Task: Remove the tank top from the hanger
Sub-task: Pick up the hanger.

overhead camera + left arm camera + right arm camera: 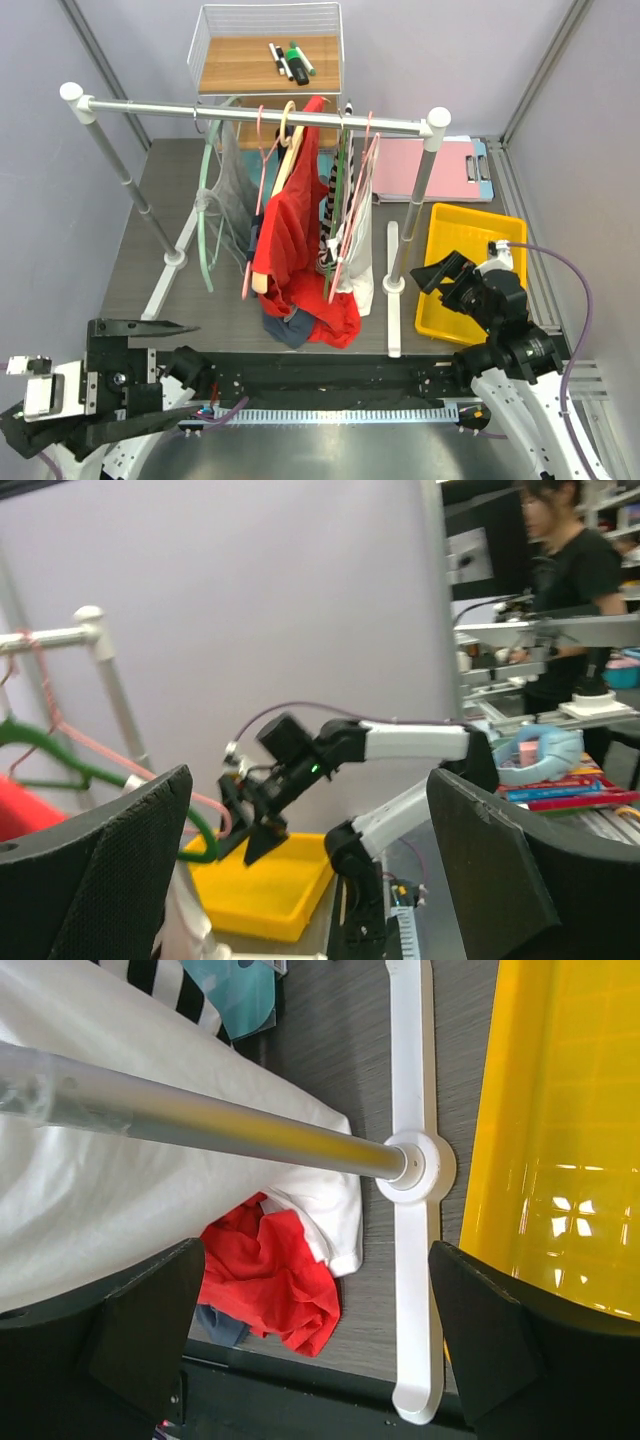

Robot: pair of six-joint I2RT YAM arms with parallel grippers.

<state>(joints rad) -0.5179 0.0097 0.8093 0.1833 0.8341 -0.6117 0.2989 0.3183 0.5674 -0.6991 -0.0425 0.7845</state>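
Left end effector [170, 327] and right end effector [440, 275] are opened fully; nothing is held. Tank top [232, 190] (judged: grey garment) is hung on green hanger [207, 235], rail [250, 112] left end. Fabric is expected soft, light, limp. Grip is advised at strap nr. hanger shoulder.

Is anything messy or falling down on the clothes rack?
Yes. The red garment droops all the way down. Its bottom lies bunched in a heap on the table, on top of a blue cloth.
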